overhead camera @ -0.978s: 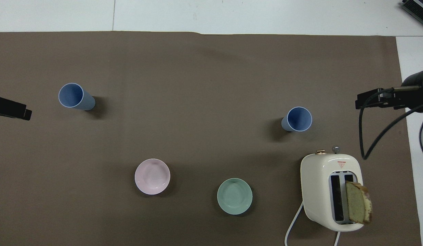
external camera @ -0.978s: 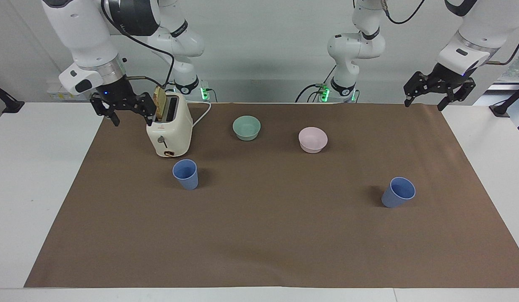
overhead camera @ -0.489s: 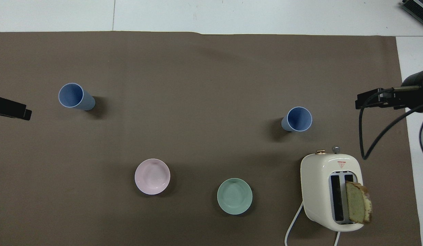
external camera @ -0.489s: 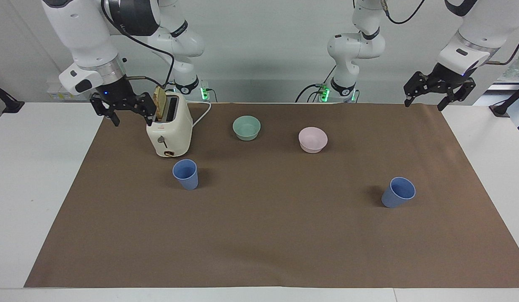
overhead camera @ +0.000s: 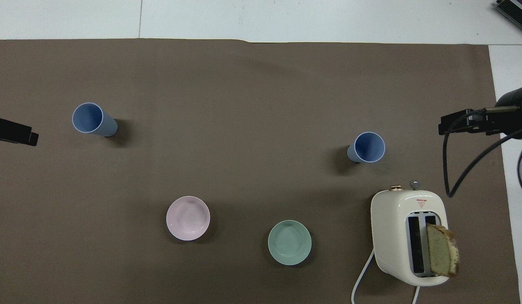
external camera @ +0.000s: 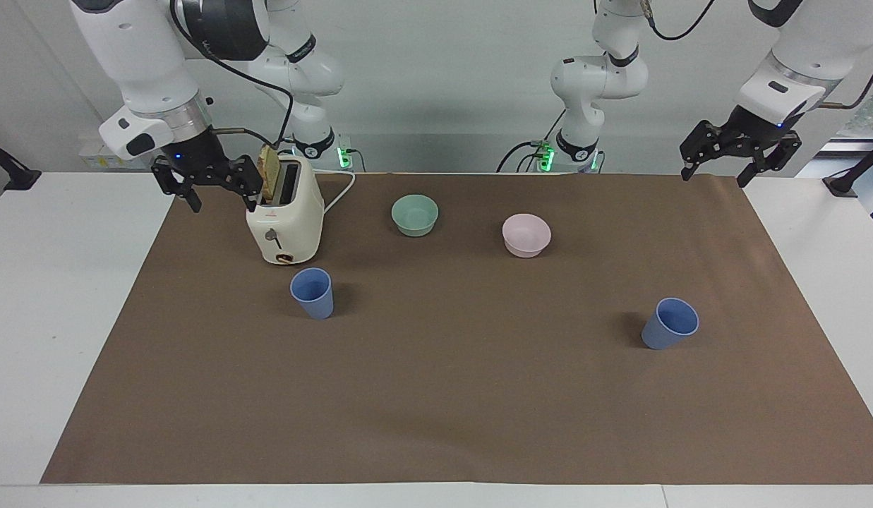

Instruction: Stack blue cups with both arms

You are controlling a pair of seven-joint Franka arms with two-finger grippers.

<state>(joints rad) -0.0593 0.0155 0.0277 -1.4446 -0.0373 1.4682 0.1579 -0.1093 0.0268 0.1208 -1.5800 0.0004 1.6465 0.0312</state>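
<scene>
Two blue cups stand upright and well apart on the brown mat. One blue cup is just farther from the robots than the toaster, toward the right arm's end. The other blue cup is toward the left arm's end. My right gripper hangs open and empty beside the toaster, over the mat's edge. My left gripper hangs open and empty over the mat's side at its own end. Neither gripper touches a cup.
A cream toaster with a bread slice sticking out stands near the right arm's base. A mint-green bowl and a pale pink bowl sit nearer the robots than the cups.
</scene>
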